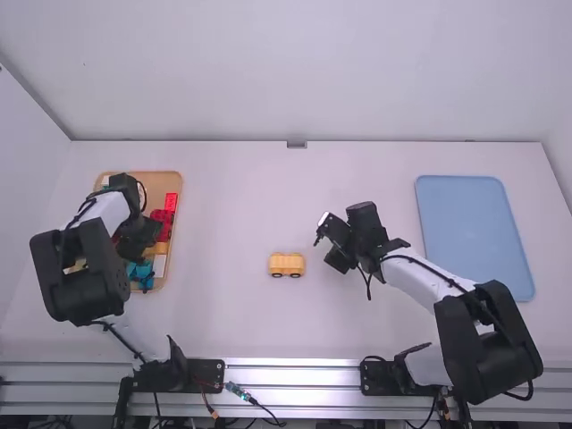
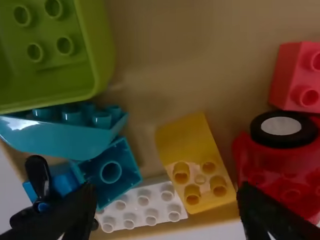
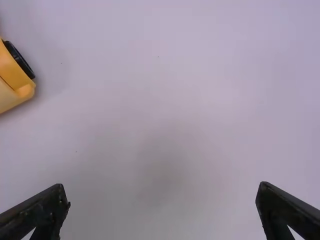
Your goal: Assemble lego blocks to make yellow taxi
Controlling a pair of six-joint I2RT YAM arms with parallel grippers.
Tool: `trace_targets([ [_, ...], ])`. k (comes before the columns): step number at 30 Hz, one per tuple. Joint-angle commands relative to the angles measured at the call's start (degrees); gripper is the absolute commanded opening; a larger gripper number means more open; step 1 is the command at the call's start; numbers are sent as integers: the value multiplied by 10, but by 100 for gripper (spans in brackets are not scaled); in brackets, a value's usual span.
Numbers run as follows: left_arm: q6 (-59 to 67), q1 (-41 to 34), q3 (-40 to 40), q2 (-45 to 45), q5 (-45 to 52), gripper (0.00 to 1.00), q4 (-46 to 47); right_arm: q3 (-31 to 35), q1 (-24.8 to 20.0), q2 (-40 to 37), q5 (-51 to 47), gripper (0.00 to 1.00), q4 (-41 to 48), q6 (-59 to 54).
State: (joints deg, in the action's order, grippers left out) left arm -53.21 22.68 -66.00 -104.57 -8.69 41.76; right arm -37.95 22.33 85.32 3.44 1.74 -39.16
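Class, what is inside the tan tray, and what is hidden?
The tray holds a green piece, teal pieces, a white block, a yellow block and red pieces. The left arm hides part in the high view; anything beneath the pieces is covered.

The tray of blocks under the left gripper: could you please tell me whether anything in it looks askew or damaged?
The teal block shows its hollow underside instead of studs, and the yellow sloped block lies slanted beside the white block. I see no breakage; for loose parts in a tray, this seems ordinary.
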Motion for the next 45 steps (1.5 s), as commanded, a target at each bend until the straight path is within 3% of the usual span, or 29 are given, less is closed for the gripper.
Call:
trace_targets([
  [1, 6, 1, 3, -1, -13, 77, 5, 4, -2, -9, -3, 99, 2, 4],
  [10, -1, 3, 15, -1, -10, 75, -16, 4, -2, -9, -3, 99, 3, 4],
  [14, -1, 1, 29, -1, -10, 65, -30, 4, -2, -9, -3, 99, 5, 4],
  [20, -1, 3, 34, -1, -8, 69, -32, 4, -2, -9, -3, 99, 5, 4],
  [29, -25, 2, 42, -1, -3, 67, -55, 4, -2, -9, -3, 99, 5, 3],
  [37, -25, 0, 65, -1, 57, 56, -97, 4, -2, -9, -3, 99, 5, 4],
  [45, -25, -2, 83, -1, 60, 55, -127, 4, -2, -9, -3, 99, 5, 4],
])
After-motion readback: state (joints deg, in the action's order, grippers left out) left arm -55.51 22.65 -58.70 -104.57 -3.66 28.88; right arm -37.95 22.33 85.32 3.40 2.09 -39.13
